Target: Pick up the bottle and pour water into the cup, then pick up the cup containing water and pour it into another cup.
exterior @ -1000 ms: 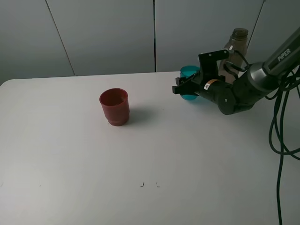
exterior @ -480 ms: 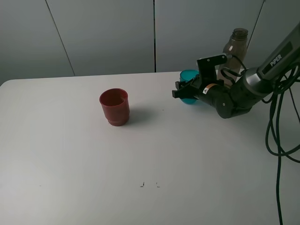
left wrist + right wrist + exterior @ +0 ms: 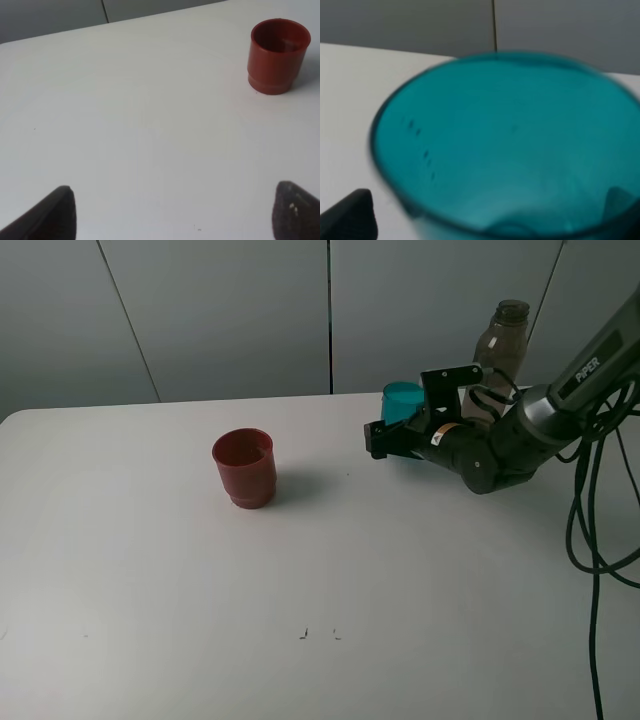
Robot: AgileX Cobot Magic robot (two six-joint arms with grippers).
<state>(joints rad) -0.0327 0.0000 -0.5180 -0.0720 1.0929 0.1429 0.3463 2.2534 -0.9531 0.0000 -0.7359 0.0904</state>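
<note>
The teal-blue cup is at the back right of the white table, between the fingers of my right gripper. In the right wrist view the cup fills the frame, blurred, with a dark fingertip on either side of it. The grey-brown bottle stands upright just behind the right arm. The dark red cup stands upright left of centre, well apart from the right gripper. It also shows in the left wrist view. My left gripper is open and empty above bare table.
Black cables hang along the right edge of the table. A grey panelled wall runs behind the table. Small dark marks lie on the table near the front.
My right gripper has moved down a little and opened around the teal cup. The red cup and the bottle have not moved.
</note>
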